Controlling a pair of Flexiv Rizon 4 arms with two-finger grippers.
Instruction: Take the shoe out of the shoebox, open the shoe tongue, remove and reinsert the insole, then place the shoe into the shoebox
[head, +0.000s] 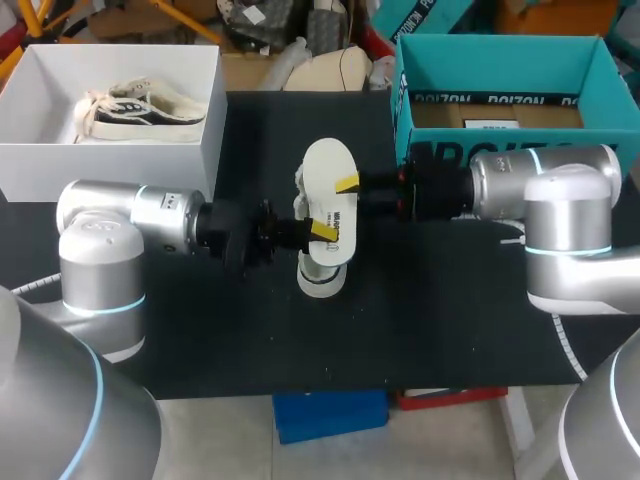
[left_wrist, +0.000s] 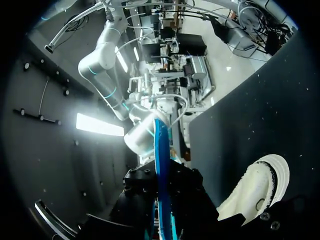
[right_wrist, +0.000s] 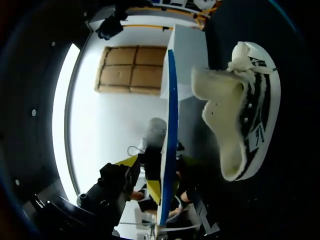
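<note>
Head view: insole (head: 328, 165) held flat above the black table (head: 200, 330), over the shoe (head: 320, 278), which shows only as a pale end under it. Left gripper (head: 322, 231) pinches the insole's near end, right gripper (head: 349, 184) its side; one yellow tip of each lies on top. Dark print on the insole, too small to read. White shoebox (head: 30, 160) at the far left holds a second shoe (head: 140, 110); teal box (head: 500, 60) at the far right carries lettering.

Left wrist view: insole (left_wrist: 161, 165) edge-on, blue edge, clamped between dark fingers. Shoe (left_wrist: 262, 182) beside the gripper on the table (left_wrist: 260, 100).

Right wrist view: only here is the shoe (right_wrist: 247, 115) seen whole: black and white, laces bunched, tongue pulled up. Insole (right_wrist: 172, 100) edge-on just beside it.
</note>
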